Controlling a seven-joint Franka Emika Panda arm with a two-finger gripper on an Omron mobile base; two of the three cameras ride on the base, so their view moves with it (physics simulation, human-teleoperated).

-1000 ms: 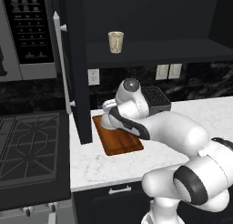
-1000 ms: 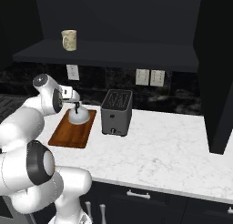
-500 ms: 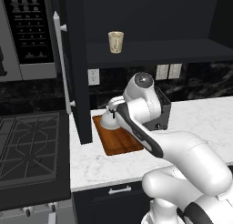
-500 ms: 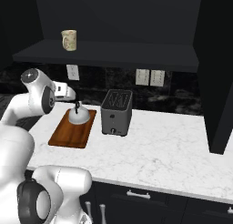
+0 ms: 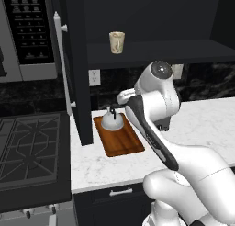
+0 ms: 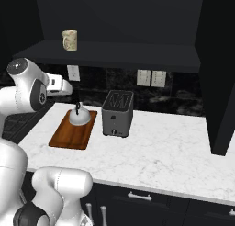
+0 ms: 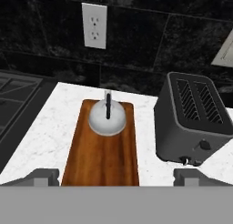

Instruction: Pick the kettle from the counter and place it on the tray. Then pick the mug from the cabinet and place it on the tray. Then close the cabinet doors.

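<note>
— One item down: we are seeing the kettle [image 7: 107, 117] sitting on the far end of the tray [image 7: 101, 160], and our arm is now lifting away from where it hung over it a second ago.

— Agreed. Our gripper [image 7: 116, 176] is standing wide open, holding nothing. The mug [image 6: 69, 40] is waiting on the cabinet shelf [image 6: 137, 55]; its pattern is too faint to read.

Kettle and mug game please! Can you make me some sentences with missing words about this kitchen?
1. The kettle sits on the ____.
2. The mug stands on the cabinet ____.
3. The gripper has its jaws ____, holding nothing.
4. The boxy grey thing beside the tray is a ____.

Missing words: tray; shelf; open; toaster
</note>
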